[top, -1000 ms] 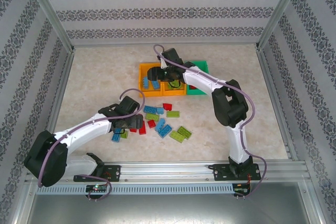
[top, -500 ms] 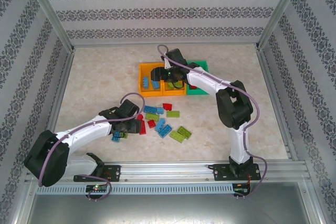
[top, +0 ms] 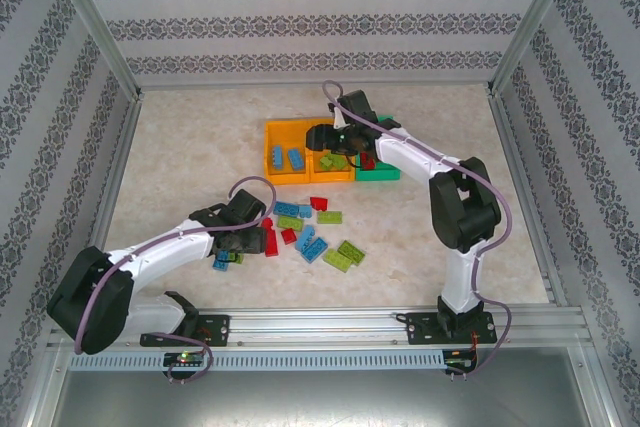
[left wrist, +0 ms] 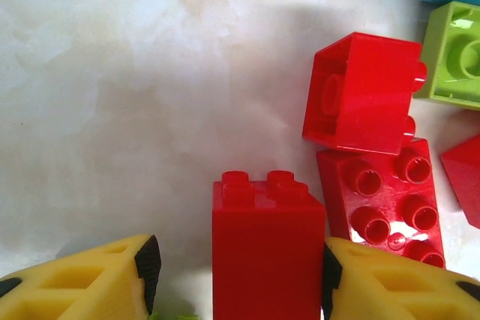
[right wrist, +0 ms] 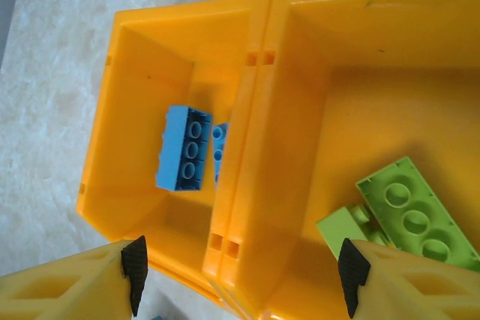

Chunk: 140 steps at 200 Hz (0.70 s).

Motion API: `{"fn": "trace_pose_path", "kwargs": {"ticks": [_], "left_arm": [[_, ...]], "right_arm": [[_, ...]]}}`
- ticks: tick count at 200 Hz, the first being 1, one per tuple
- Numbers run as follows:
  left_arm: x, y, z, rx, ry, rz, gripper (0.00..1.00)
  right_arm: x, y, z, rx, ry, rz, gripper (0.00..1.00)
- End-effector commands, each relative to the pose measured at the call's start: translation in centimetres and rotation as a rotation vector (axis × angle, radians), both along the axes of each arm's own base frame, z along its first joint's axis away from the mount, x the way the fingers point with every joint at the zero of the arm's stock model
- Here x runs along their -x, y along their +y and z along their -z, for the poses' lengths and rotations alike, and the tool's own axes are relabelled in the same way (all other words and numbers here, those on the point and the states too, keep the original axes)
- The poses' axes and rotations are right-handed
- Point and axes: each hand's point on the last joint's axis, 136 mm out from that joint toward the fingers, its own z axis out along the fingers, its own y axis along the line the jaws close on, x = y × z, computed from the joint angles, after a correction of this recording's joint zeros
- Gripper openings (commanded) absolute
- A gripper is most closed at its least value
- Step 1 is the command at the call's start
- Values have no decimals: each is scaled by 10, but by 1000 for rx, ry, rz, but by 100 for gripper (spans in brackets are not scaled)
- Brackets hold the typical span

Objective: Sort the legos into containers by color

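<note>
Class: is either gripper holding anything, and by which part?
Nothing yet. The left gripper brackets a red brick, with a gap at one side; the right gripper is empty.

Open table flanks the upright red brick; red legos crowd its other side.

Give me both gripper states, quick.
Left gripper: open, straddling a red brick, with a gap at one pad.
Right gripper: open, empty, above the orange bins.
</note>
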Motion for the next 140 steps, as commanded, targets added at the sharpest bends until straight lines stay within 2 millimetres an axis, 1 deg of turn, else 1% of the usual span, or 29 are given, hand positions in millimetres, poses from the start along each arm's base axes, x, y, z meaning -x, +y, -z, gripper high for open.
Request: {"fn": "trace_pose_path", "kwargs": {"ticks": [1,27,59,83,111,140], "left_arm": [[0,-2,6,0,7,-5,58],[-1,-5,9,5,18,-1,56],[-2,-6,8,2,18,0,47],[-3,-6,7,3,13,-2,40],[-6,-7,4,7,2,-8,33],[-13,-10,-7,18,-32,-11,29]], "right_arm": [[1,-6,-21,1,-65,-2,70],[3,-16,-31,3,-91,17,71],[9,-35,-43,20,-125,46,72],[13,-62,-44,46,-137,98,73],[18,-99,-38,51,-121,171,73],[29,-134,-32,69,-118,236,73]]}}
